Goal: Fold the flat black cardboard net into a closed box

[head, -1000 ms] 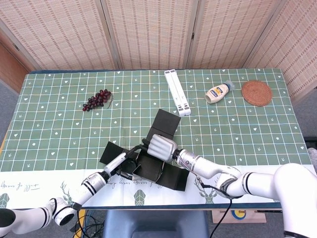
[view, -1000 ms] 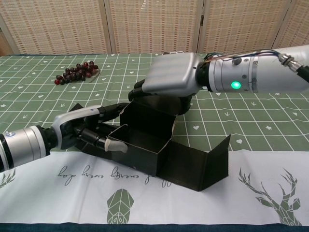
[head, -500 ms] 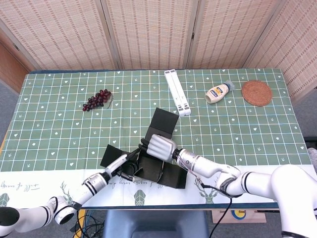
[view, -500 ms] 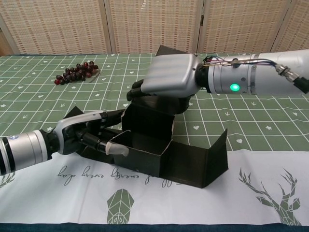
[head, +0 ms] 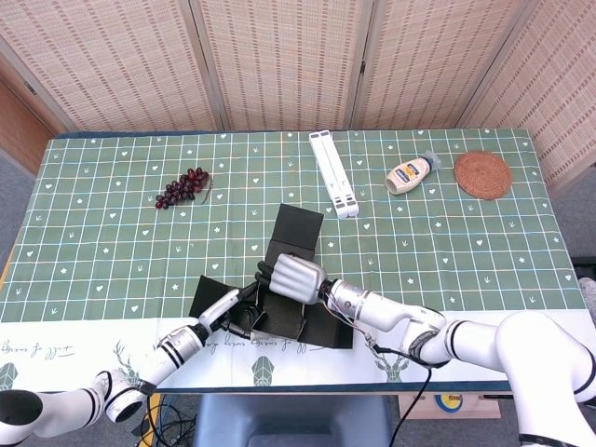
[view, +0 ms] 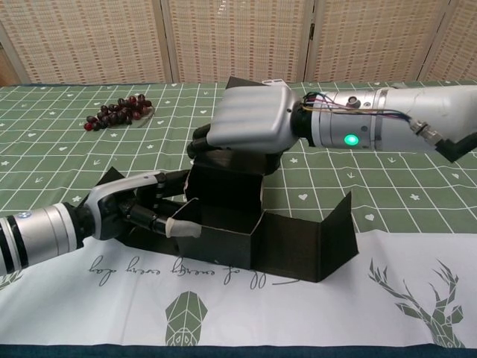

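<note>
Two hands meet at the half-folded black cardboard net [view: 246,231] near the table's [head: 112,251] front edge. Left hand [view: 141,209] pinches the near-left wall; right hand [view: 250,123] presses curled fingers on the rear panel. Unfolded panels extend rightward, nearer the right hand.

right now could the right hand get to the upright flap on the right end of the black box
Probably yes. The right hand is pressing on the back wall of the black cardboard net, and the upright flap stands free beside it with nothing in the way. It would first have to let go of that wall.
</note>
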Action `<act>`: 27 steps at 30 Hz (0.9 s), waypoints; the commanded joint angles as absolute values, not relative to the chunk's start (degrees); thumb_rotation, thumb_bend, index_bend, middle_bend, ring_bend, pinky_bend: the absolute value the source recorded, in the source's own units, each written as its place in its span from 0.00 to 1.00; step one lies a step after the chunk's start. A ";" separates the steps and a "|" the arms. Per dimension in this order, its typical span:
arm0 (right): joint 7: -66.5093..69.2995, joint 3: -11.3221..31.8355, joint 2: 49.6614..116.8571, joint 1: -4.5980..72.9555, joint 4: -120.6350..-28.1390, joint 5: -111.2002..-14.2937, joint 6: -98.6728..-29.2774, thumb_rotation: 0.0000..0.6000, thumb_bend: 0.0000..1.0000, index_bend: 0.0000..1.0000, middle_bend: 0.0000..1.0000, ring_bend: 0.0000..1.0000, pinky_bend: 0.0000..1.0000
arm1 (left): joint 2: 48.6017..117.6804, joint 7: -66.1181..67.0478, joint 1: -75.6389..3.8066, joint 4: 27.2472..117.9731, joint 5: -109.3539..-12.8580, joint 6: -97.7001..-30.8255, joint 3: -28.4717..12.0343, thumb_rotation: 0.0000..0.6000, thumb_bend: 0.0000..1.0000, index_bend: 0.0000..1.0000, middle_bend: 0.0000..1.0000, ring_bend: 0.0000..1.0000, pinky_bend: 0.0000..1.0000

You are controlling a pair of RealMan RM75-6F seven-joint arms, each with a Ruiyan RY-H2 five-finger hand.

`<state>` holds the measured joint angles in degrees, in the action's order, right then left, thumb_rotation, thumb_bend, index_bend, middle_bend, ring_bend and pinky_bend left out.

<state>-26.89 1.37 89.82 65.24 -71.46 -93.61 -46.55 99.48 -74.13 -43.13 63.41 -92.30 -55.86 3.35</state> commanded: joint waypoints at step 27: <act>-28.81 3.39 83.89 61.03 -81.62 -88.26 -46.42 1.00 0.25 0.00 0.01 0.74 0.96 | 98.14 -72.84 -42.88 66.16 -90.48 -54.81 2.55 1.00 0.12 0.26 0.28 0.57 0.50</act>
